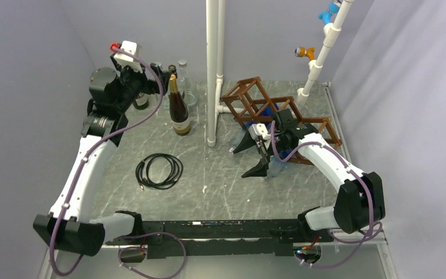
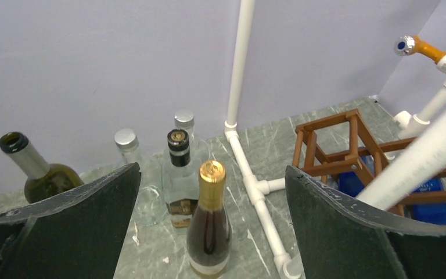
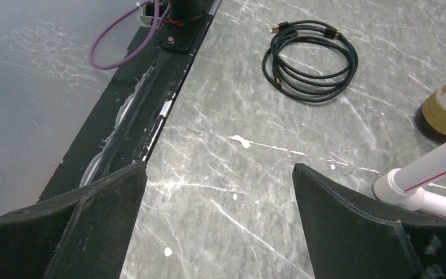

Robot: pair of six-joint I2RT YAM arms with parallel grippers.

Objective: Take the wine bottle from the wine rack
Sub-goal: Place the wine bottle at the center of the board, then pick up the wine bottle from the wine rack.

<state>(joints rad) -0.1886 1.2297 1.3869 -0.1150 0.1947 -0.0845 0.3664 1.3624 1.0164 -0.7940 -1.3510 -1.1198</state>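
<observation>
The wine bottle (image 1: 179, 110), dark with a gold foil cap, stands upright on the table left of the white pipe. In the left wrist view the wine bottle (image 2: 209, 226) shows in the gap between my fingers, touching neither. My left gripper (image 1: 159, 72) (image 2: 212, 168) is open in front of and above the bottle's top. The brown wooden wine rack (image 1: 255, 102) (image 2: 348, 151) sits at the back right, with something blue (image 2: 430, 203) inside it. My right gripper (image 1: 250, 158) (image 3: 219, 165) hangs open in front of the rack over bare table, holding nothing.
Behind the wine bottle stand a green bottle (image 2: 35, 168), a black-capped clear bottle (image 2: 178, 174) and two clear bottles (image 2: 129, 145). An upright white pipe (image 1: 213, 70) divides the table. A coiled black cable (image 1: 159, 170) (image 3: 310, 61) lies at mid-left.
</observation>
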